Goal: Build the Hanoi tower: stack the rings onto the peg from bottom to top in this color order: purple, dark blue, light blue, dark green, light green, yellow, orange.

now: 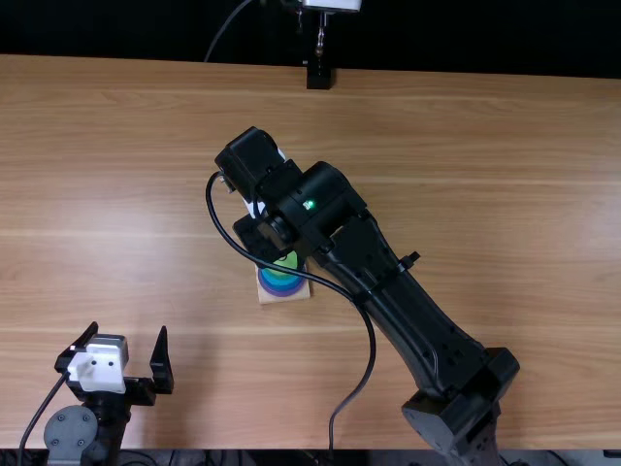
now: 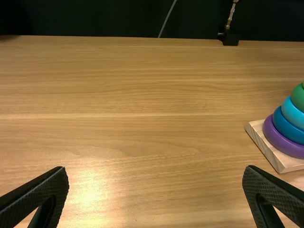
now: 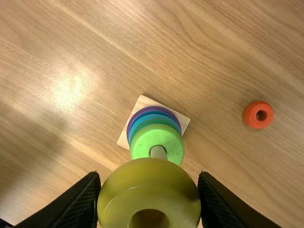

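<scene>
Light wood grain of the table spreads around the stack. Your right pincer, the nearer one, grips the yellow ring by its sides, close to the upright peg over the light green ring; you probably need to centre its hole before lowering. It looks thick, rounded and glossy. Your left pincer stands open, well apart.

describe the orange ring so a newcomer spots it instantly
On the light brown wooden table, find the square wooden base bearing colourful stacked rings. Apart from it lies a small, round orange ring, flat on the tabletop, neither stacked nor held.
</scene>
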